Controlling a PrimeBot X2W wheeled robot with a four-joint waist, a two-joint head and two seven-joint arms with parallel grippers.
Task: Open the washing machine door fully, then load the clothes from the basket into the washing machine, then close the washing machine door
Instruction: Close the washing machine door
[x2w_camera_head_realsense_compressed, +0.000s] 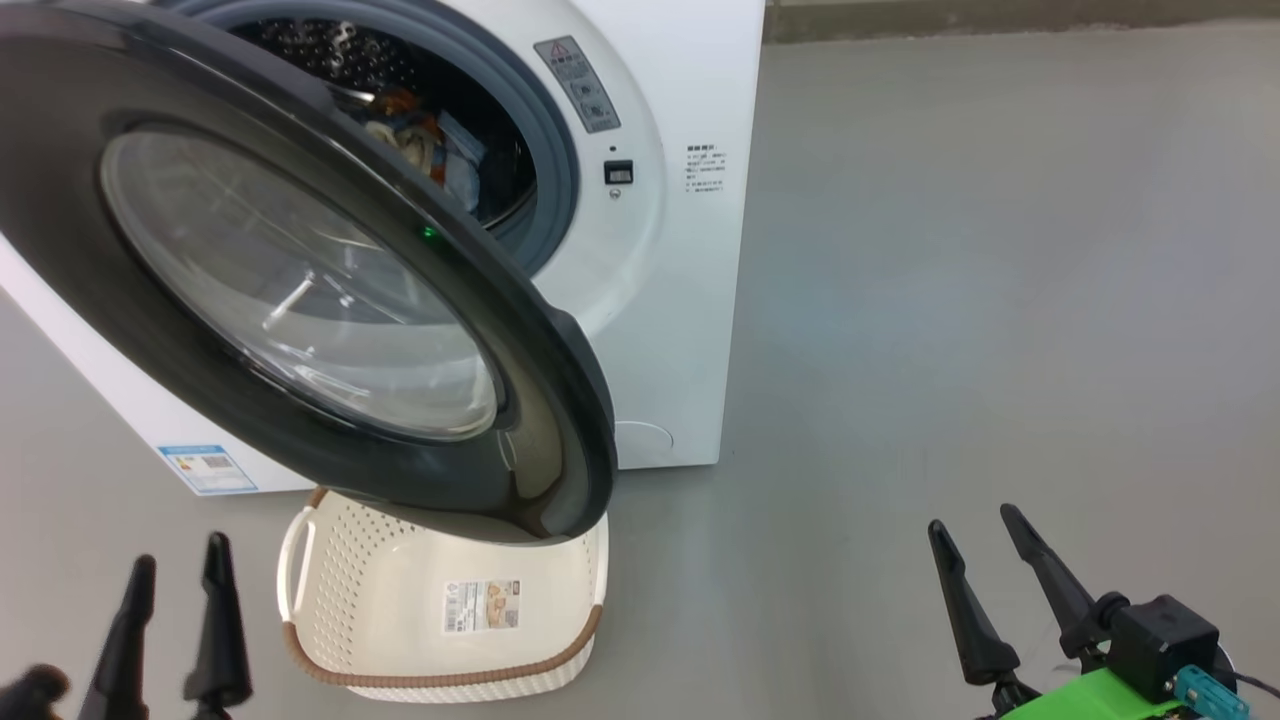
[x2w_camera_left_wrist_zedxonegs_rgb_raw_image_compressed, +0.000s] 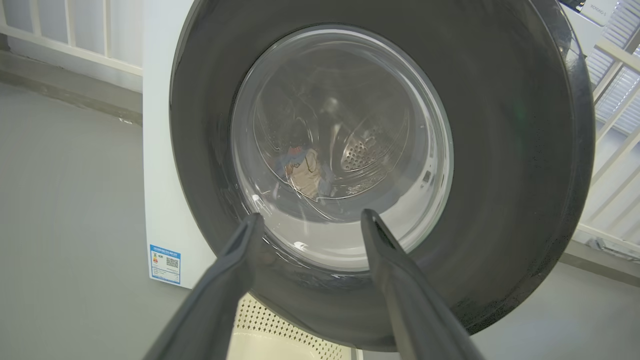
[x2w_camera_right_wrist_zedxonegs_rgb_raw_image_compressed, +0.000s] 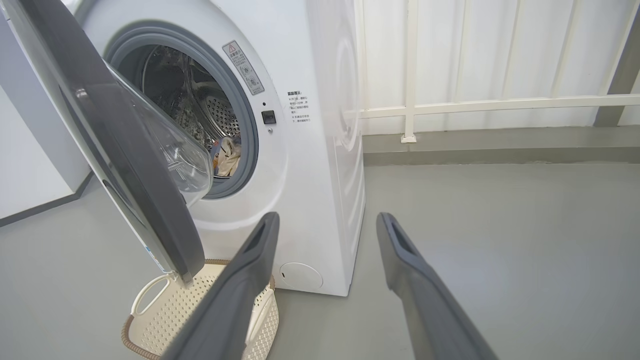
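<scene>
Our left gripper (x2w_camera_head_realsense_compressed: 180, 552) and right gripper (x2w_camera_head_realsense_compressed: 972, 518) are open, holding nothing. Clothes (x2w_camera_head_realsense_compressed: 410, 135) sit in the washer (x2w_camera_head_realsense_compressed: 680, 300), none in the basket (x2w_camera_head_realsense_compressed: 345, 585). We think only shutting the door (x2w_camera_head_realsense_compressed: 560, 400) is left.

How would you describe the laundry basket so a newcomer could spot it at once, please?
Find the big white front-loading washing machine. Below its open black-rimmed door sits the laundry basket. Unlike its glossy neighbours, it is cream perforated plastic with a brown woven-look rim and white handles.
</scene>
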